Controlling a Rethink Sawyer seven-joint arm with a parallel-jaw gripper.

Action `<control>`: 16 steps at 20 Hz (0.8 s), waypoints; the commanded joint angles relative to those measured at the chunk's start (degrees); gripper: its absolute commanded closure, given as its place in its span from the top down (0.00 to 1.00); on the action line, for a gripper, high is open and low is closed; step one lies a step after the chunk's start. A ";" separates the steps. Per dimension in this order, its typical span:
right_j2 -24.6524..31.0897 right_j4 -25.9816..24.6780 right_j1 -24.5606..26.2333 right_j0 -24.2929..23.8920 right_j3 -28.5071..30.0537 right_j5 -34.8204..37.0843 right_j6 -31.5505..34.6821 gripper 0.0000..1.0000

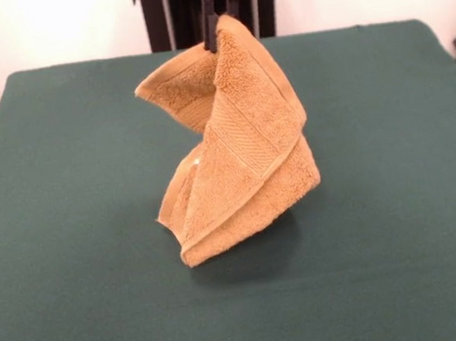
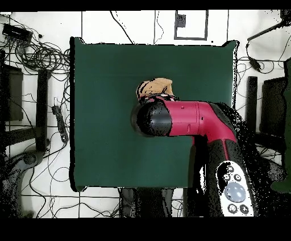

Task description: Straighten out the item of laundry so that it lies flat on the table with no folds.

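The item of laundry (image 1: 238, 152) is a mustard-tan towel, held up by its top corner and hanging in twisted folds. Its lower end hangs just above the green table (image 1: 69, 242). My gripper (image 1: 222, 21) comes down from the top edge and is shut on the towel's upper tip. A flat woven band runs diagonally across the hanging cloth. In the overhead view only a bit of the towel (image 2: 156, 87) shows beyond the red and black arm (image 2: 185, 119), which hides the gripper. The towel hangs near the middle of the table (image 2: 102, 85).
Cables and dark equipment (image 2: 34, 57) lie on the floor round the table's sides. Black stands (image 2: 253, 96) rise beside one table edge. Green cloth stretches wide on all sides of the towel.
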 commanded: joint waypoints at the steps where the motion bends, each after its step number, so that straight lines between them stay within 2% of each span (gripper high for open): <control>1: 7.16 4.02 -1.44 -1.30 5.98 7.76 -4.13 0.00; 16: 7.93 4.22 -2.84 -1.92 5.93 9.74 -4.25 0.00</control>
